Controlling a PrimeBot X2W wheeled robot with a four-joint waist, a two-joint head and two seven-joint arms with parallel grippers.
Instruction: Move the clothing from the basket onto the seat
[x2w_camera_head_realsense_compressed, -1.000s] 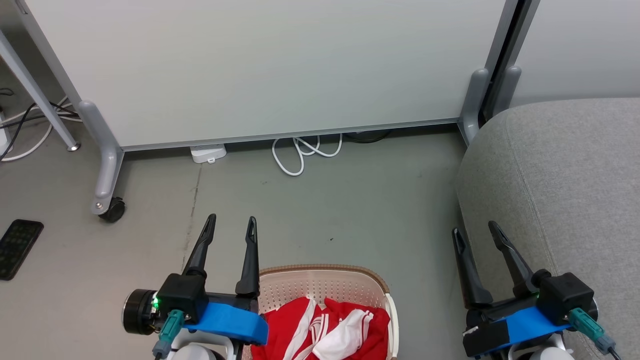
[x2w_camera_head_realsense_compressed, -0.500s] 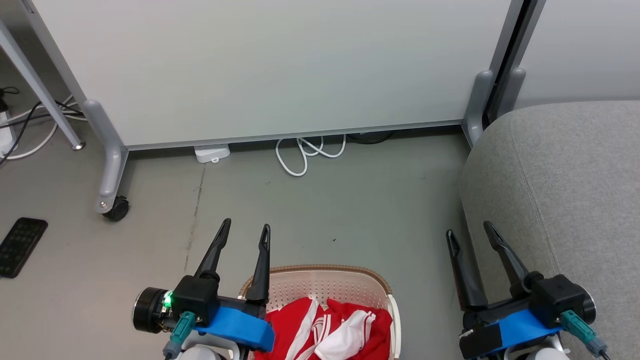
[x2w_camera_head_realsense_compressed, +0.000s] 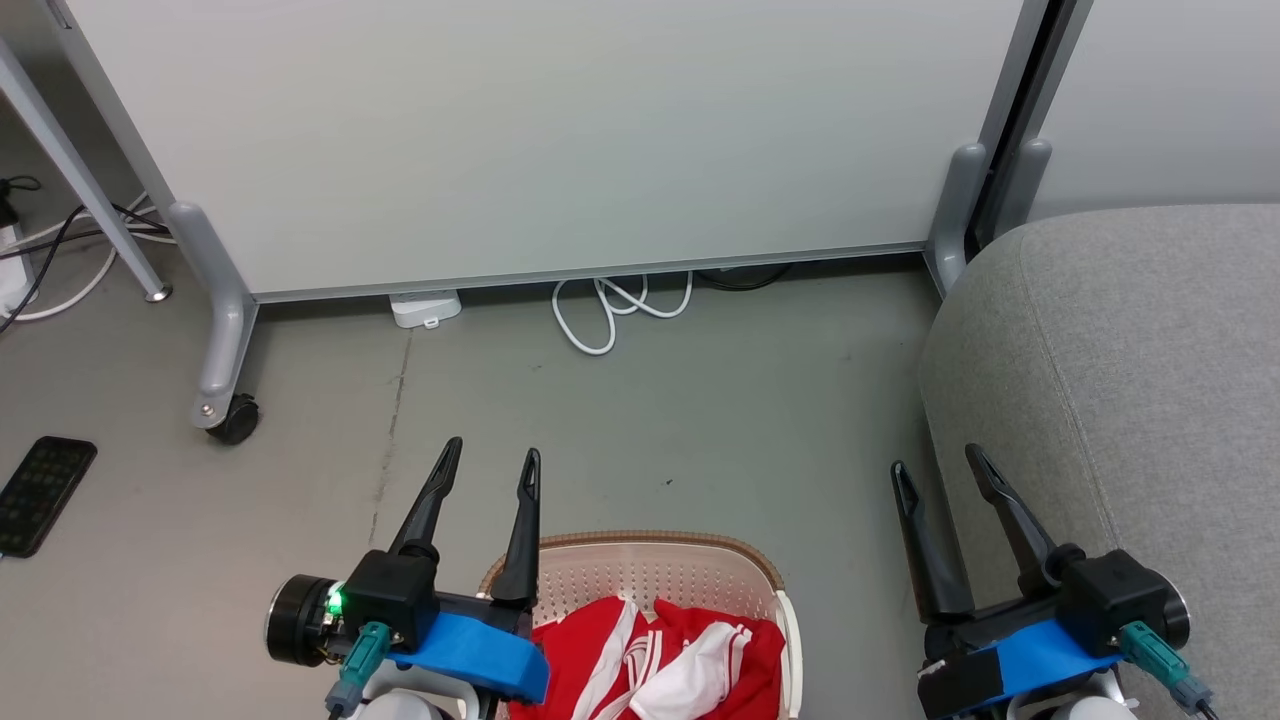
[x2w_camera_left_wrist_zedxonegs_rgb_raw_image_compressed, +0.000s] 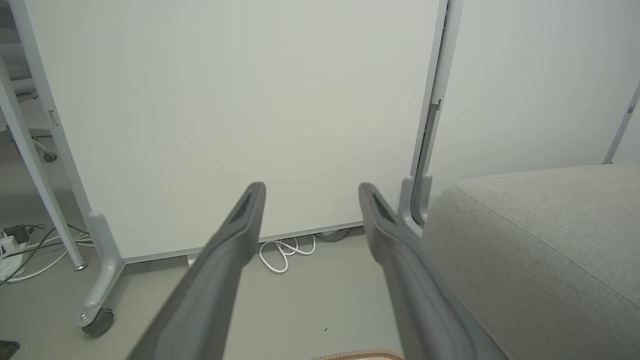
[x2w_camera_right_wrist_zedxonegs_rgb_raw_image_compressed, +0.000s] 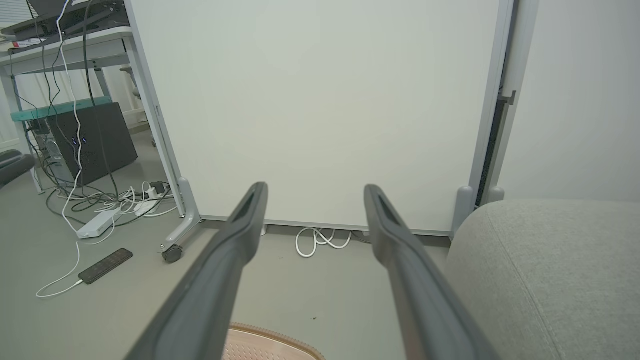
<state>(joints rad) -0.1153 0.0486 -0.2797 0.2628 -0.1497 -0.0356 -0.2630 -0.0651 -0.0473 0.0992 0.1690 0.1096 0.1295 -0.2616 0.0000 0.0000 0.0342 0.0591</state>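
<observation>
The clothing (x2w_camera_head_realsense_compressed: 650, 665) lies crumpled inside the basket (x2w_camera_head_realsense_compressed: 650, 567), low in the middle of the head view: soft bright-red fabric crossed by thin white stripes, with a white panel bunched up near the middle. The basket is cream-white with a perforated wall and a brown woven-look rim, and stands on the grey floor (x2w_camera_head_realsense_compressed: 700, 420). The light-grey seat (x2w_camera_head_realsense_compressed: 1150, 380) rises to its right, apart from it. The left end effector (x2w_camera_head_realsense_compressed: 493, 450) hangs by the basket's left rim and the right end effector (x2w_camera_head_realsense_compressed: 934, 460) by the seat's edge, both with fingers spread and holding nothing
</observation>
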